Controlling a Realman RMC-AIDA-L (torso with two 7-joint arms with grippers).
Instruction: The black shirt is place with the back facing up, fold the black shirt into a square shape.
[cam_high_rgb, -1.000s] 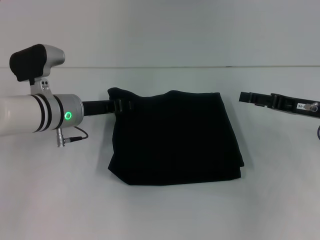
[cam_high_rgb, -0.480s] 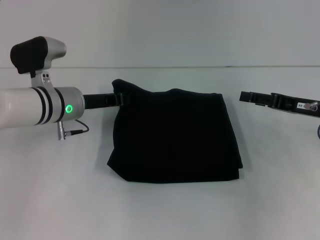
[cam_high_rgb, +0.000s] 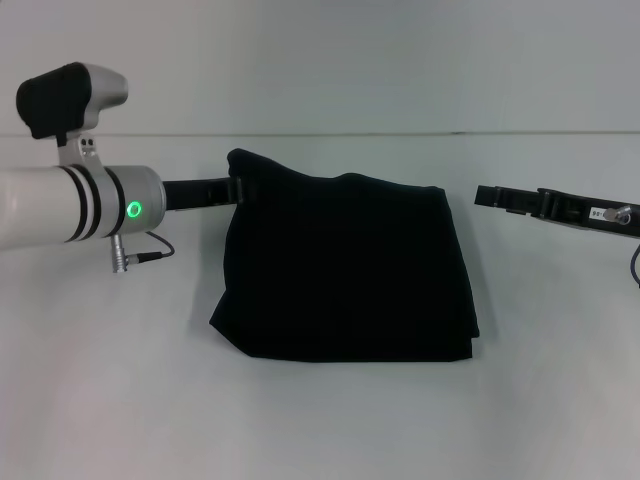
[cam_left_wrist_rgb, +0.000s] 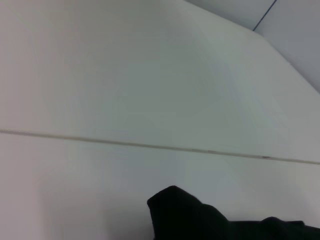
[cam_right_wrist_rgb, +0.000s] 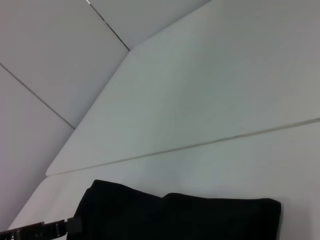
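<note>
Black shirt (cam_high_rgb: 345, 270) corner (far left) in left gripper (cam_high_rgb: 238, 189) jaws

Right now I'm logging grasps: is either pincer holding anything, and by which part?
The left pincer grips the folded black fabric shirt by its far left corner, lifted slightly. The right pincer holds nothing.

The left arm (cam_high_rgb: 60, 205) is a white cylinder with three black bands, a glowing green ring light and a thin black cable, topped by a grey-and-black housing. The right gripper (cam_high_rgb: 500, 196) is flat black with a small silver fitting.
</note>
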